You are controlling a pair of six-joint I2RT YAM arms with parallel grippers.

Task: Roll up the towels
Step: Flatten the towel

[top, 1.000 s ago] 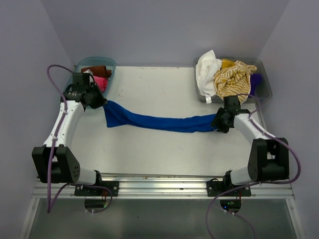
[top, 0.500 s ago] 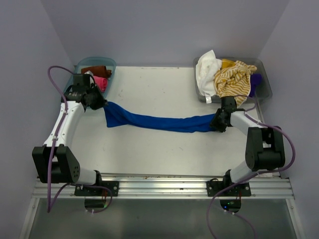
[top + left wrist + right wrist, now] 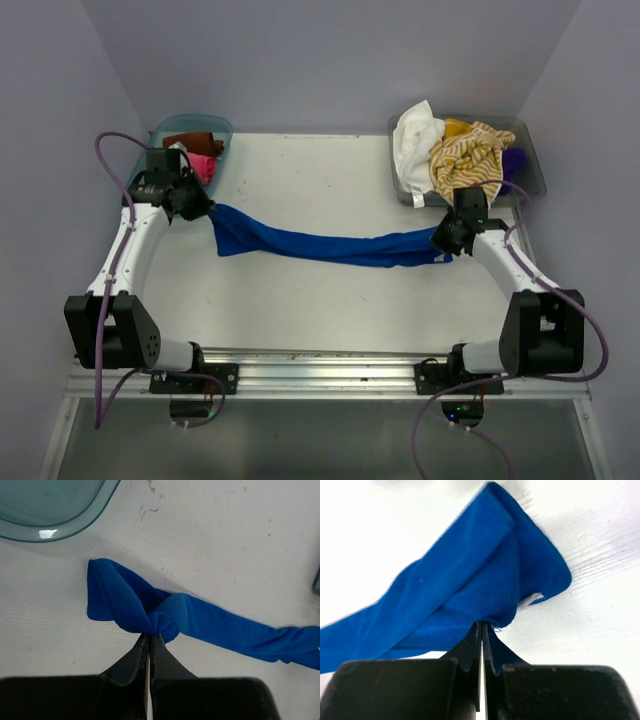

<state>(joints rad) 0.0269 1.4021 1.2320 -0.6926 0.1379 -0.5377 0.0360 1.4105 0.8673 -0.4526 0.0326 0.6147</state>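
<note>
A royal blue towel (image 3: 320, 243) lies stretched in a long bunched band across the white table. My left gripper (image 3: 207, 208) is shut on its left end; the wrist view shows the blue towel (image 3: 150, 610) pinched at the closed tips of the left gripper (image 3: 151, 634). My right gripper (image 3: 438, 245) is shut on the right end, where an edge of the blue towel (image 3: 470, 585) is nipped between the closed tips of the right gripper (image 3: 483, 624). More towels, white (image 3: 415, 135), yellow striped (image 3: 468, 160) and purple (image 3: 513, 160), are heaped in the grey bin (image 3: 534, 175).
A teal bin (image 3: 220, 128) at the back left holds brown (image 3: 192, 140) and pink (image 3: 206, 165) rolled towels; its rim (image 3: 75, 520) shows in the left wrist view. Purple walls close in both sides and the back. The metal rail (image 3: 320, 375) runs along the near edge.
The right gripper has closed on the towel's right end, and the right arm's elbow has swung out to the right. The left arm and its grip have not moved.
</note>
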